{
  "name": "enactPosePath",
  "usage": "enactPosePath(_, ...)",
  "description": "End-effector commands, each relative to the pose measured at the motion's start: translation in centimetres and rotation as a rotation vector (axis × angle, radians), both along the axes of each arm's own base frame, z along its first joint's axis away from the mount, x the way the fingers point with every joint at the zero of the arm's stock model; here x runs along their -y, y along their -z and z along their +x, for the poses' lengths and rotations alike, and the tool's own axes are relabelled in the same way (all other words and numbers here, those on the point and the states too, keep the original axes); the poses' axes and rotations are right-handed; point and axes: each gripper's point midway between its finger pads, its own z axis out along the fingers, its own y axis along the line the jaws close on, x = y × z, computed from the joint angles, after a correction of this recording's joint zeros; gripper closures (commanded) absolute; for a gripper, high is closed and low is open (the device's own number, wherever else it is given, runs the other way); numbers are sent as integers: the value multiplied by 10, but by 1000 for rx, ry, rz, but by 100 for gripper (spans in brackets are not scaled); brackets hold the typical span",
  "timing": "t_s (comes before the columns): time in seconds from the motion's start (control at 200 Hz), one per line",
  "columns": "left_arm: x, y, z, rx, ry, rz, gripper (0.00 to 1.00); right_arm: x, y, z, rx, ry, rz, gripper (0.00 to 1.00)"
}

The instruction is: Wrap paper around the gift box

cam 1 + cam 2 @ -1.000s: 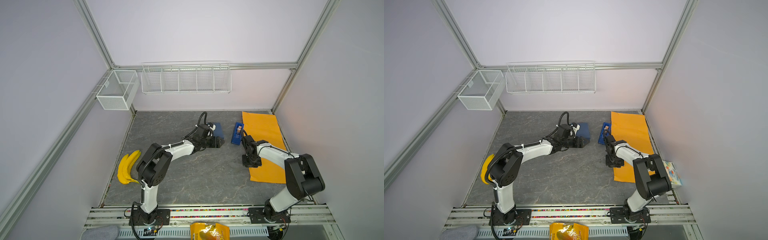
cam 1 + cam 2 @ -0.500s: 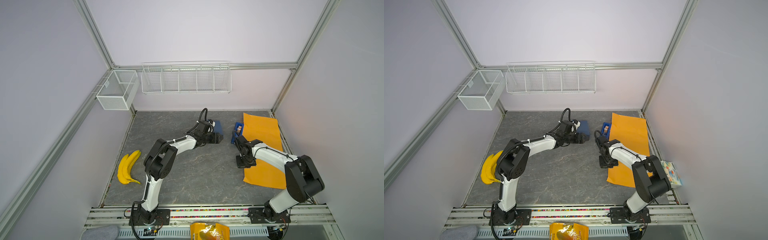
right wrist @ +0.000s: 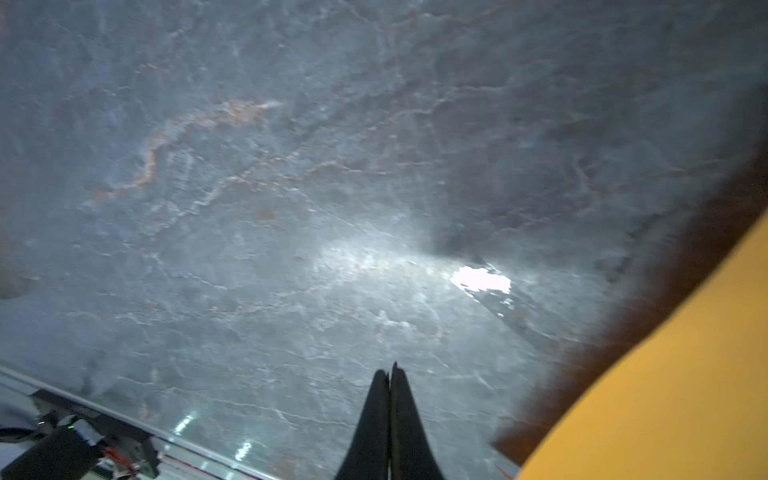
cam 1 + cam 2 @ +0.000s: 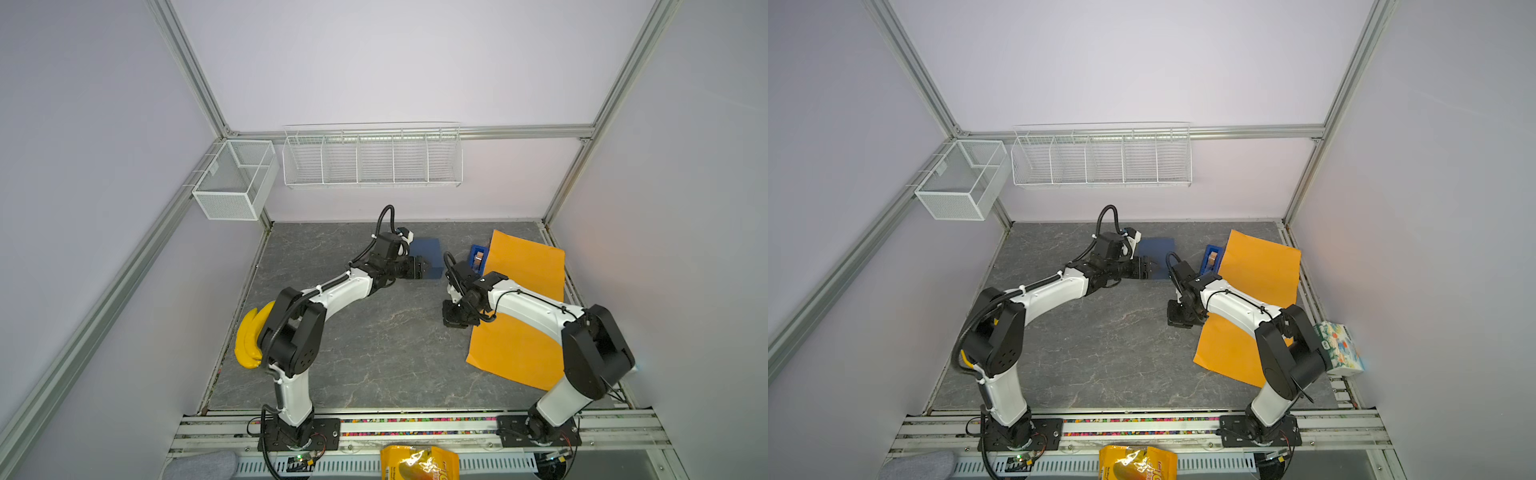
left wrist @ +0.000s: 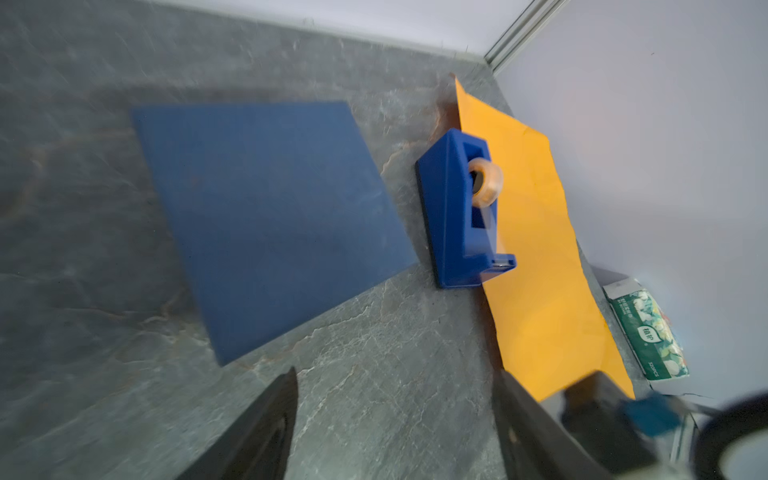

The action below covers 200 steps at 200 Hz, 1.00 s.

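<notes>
Since a second ago the paper has swung out of its straight lie along the right side of the worktop: the sheet now lies slanted, its near corner closer to the middle, and the right tool has gone leftward with it. That tool sits low at the sheet's left edge with its pads pressed together; its wrist view shows the tips closed over bare stone with orange only off to one side, so whether the paper is pinched cannot be told. The right forearm lies across the sheet and hides part of it. The gift box rests flat at the back middle, well apart from the paper, with the left tool spread wide just in front of it and holding nothing. A blue tape dispenser stands between box and sheet, just beside the paper's far left edge. Bananas lie by the left wall behind the left arm, a tissue pack sits past the right edge, a yellow snack bag lies at the front rail, and two wire baskets hang on the back corner
</notes>
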Motion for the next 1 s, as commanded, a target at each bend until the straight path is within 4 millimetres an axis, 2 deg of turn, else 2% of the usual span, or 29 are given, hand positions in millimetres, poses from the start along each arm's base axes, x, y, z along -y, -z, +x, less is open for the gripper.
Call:
enactPosePath(0.0, -21, -25, -7, 69, -7, 54, 25, -20, -7, 8, -16, 24, 51, 94)
enactPosePath(0.05, -21, -30, -13, 52, 24, 57, 25, -7, -7, 9, -1, 9, -32, 90)
enactPosePath(0.15, -13, -34, -28, 11, 81, -1, 24, 36, -12, 12, 59, -8, -263, 65)
enactPosePath(0.16, -13, -35, -28, 8, 81, -7, 24, 43, -13, 13, 71, -9, -300, 60)
enactPosePath(0.21, -10, -34, -32, -4, 88, -39, 24, 64, -15, 13, 82, -17, -414, 50)
enactPosePath(0.26, -9, -32, -35, -13, 90, -60, 24, 84, -18, 13, 91, -20, -524, 45)
enactPosePath(0.345, -9, -26, -38, -25, 86, -66, 24, 101, -17, 12, 86, -23, -632, 41)
enactPosePath(0.505, -18, -18, -41, -22, 65, -29, 24, 118, -3, 11, 68, -20, -746, 37)
enactPosePath(0.58, -23, -15, -42, -25, 57, -4, 24, 120, 6, 9, 50, -25, -766, 37)
enactPosePath(0.795, -27, -9, -45, -29, 49, 12, 24, 104, 30, 8, 26, -35, -699, 40)
enactPosePath(0.86, -27, -8, -45, -30, 49, 8, 25, 105, 36, 7, 13, -36, -710, 42)
enactPosePath(0.995, -28, -6, -46, -32, 48, 15, 24, 109, 43, 2, -7, -37, -731, 56)
